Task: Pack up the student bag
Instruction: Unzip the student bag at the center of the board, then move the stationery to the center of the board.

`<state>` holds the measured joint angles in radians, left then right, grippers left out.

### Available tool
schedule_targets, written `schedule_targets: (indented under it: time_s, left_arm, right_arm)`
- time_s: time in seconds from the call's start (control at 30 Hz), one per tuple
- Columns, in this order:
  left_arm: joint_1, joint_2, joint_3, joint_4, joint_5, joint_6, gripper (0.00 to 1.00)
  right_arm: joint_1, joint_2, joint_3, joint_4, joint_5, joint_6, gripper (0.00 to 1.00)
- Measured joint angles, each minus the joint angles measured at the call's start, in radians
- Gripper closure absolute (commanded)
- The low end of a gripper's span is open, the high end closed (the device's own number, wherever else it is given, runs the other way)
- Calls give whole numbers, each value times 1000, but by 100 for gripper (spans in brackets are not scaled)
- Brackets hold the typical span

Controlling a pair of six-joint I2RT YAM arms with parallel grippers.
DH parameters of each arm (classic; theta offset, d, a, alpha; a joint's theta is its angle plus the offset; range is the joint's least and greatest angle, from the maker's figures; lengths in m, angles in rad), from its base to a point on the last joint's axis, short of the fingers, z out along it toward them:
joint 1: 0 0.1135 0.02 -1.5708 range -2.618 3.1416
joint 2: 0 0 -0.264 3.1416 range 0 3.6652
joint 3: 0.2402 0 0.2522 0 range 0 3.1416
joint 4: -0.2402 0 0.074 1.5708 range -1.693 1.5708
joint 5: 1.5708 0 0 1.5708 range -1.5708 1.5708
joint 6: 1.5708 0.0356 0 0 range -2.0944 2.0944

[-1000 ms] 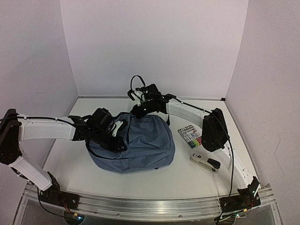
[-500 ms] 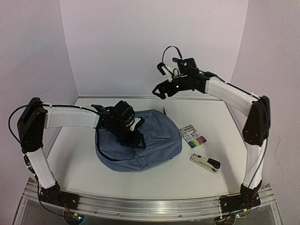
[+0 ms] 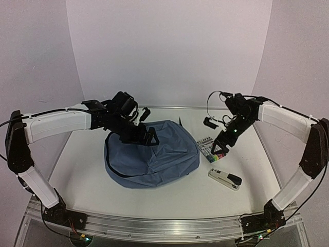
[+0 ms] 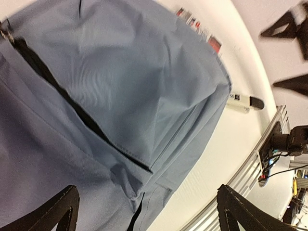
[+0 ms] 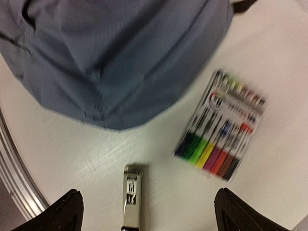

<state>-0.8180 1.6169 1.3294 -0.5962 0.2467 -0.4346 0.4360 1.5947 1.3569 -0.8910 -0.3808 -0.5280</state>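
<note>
From above, both my end effectors, which a second ago were pinched together on the soft slate-blue fabric student bag, have let go and lifted; the left end effector hangs with fingers wide apart over the bag's far left part, and the right end effector, also spread, has swung out above the flat clear pack of coloured marker pens; the bag lies slumped mid-bench, so I judge the handling of it done and fetching next; a grey-and-black metal stapler lies nearer the front, apart from the pack; the white bench is bare in front of the bag, with walls on three sides; my left wrist view shows a dark zip slit across the fabric, how wide I cannot tell, and the front metal rail beyond; my right wrist view shows pack and stapler between my spread fingers, the bag's edge just beside both.
</note>
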Motion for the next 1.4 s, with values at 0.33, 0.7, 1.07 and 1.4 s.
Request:
schedule_targets:
  time_s: [0.33,0.7,1.07,1.4]
  left_arm:
    - [1,2,33,-28,-32,24,0]
    - [1,21,47,-39,-36,24,0]
    - [0,158,257,-113,19,50,0]
    - [-36,744,1019,-260,119,132,0]
  right_arm:
    - [-63,-37,-253,-106,91,-118,12]
    - [-187,269,86,-7,74,107,21]
    - [-234,525,244,16,-4,240,23]
    - [-232,578,256,10,-117,255,31]
